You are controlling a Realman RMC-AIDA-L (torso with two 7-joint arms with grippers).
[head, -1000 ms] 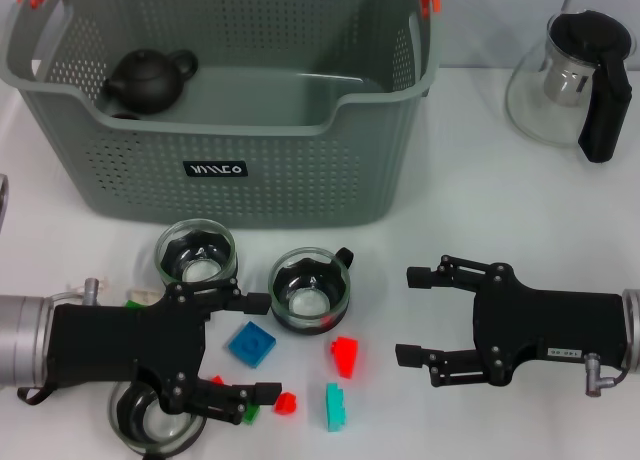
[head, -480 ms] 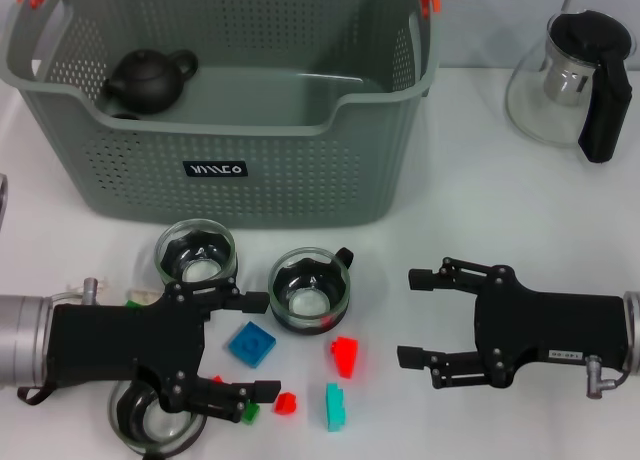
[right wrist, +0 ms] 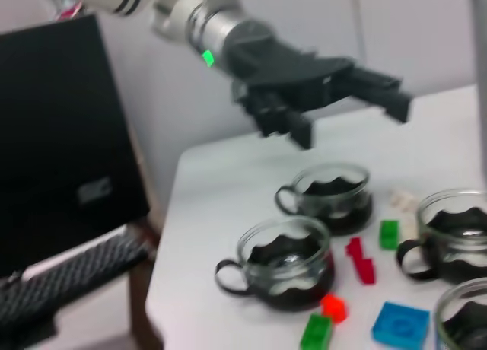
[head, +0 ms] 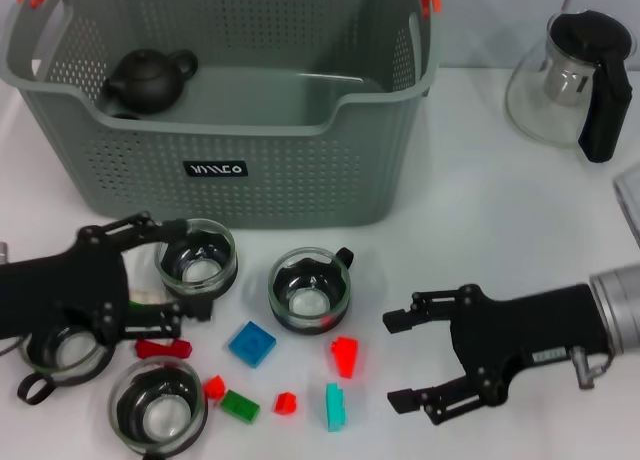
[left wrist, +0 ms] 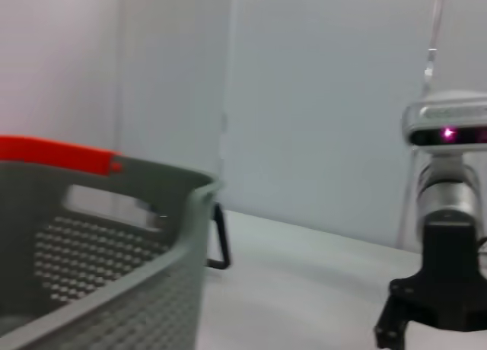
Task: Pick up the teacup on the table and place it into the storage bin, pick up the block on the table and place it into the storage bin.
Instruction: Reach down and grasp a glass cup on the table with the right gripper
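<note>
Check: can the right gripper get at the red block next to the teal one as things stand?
Probably yes. The right gripper is open and sits just beside the red block, with bare table between them. The teal block and a glass teacup lie close, so clearance is tight.

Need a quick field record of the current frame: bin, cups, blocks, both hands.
storage bin: far side of table, holds a dark teapot
teacups on table: four glass ones, none in bin
blocks: scattered in front of the cups, including a blue block
left hand: open, in the air above the teacups
right hand: open, empty, right of blocks
glass teapot: far right
</note>
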